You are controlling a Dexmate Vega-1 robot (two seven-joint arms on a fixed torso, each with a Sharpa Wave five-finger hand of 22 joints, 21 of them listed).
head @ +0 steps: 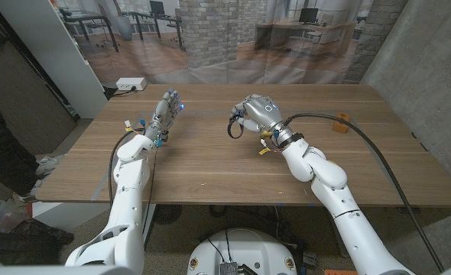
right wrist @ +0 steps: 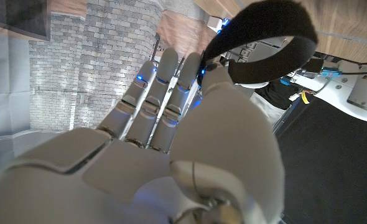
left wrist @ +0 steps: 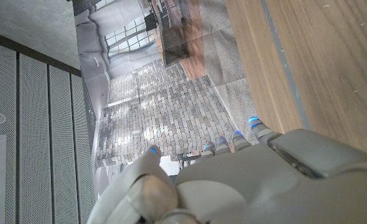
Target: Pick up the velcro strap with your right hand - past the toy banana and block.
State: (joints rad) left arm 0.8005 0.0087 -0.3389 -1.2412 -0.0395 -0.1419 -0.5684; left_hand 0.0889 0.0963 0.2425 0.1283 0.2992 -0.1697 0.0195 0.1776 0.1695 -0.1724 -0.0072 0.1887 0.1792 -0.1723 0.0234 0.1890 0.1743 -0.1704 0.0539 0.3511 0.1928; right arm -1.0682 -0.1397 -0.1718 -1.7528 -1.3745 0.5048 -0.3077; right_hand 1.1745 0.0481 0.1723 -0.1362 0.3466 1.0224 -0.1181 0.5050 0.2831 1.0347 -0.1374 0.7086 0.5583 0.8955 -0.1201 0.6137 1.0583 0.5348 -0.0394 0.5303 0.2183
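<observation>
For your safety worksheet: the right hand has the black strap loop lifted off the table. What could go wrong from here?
1. The velcro strap appears pinched only at one end by the right hand, so the hanging loop could slip free.
2. The dangling loop might snag on the left hand if swung across the table.

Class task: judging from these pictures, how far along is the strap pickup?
Done: the right hand already holds the black velcro strap, looped and seemingly lifted off the wooden table. In hand: keeping that hold. Left: apparently nothing. The left hand holds nothing.
</observation>
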